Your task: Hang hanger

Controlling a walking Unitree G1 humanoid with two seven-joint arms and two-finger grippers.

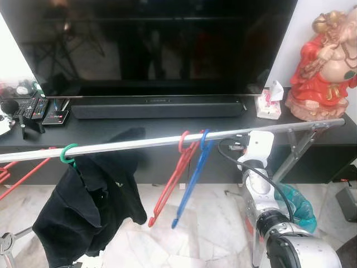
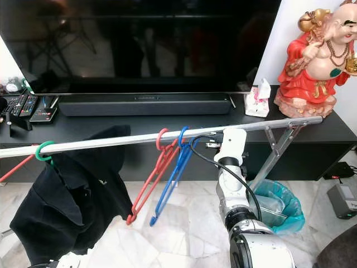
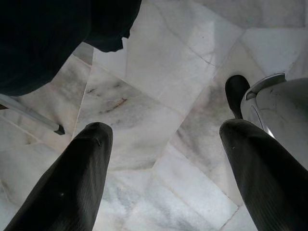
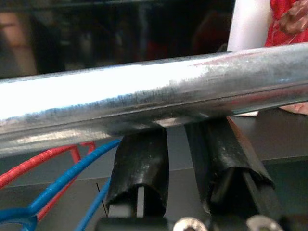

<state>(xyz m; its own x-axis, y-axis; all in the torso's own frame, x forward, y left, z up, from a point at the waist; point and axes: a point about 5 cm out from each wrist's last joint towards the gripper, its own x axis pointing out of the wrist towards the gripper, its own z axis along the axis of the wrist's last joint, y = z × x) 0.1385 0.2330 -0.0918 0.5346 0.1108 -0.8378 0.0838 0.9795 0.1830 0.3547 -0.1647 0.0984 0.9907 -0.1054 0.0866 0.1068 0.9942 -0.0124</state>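
Already the blue hanger (image 2: 170, 181) is riding on the steel rail (image 2: 111, 140), its hook looping over the bar just beside the red hanger (image 2: 149, 181), and both bodies are slanting down toward seven o'clock from their hooks. The right gripper (image 4: 185, 168) is sitting right at the rail, immediately to the three o'clock side of the blue hook; in the right wrist view its two black fingers (image 4: 139, 168) are pointing up behind the bar with a narrow gap between them and nothing pinched there, so it is looking released rather than grasping. The blue hanger is lying toward nine o'clock from that gripper, its long axis running down and away from the rail, which itself is crossing the scene from nine o'clock up toward three o'clock. The right arm is clearly the nearer one. The left gripper (image 3: 163, 159) is hanging low over the marble floor (image 3: 159, 96), its fingers spread wide and empty. Farther along toward nine o'clock a green hanger (image 2: 43, 151) is carrying a black garment (image 2: 67, 201). Judging by this, the hanging step is appearing essentially done, and any withdrawal should be clearing the blue hook without nudging it.
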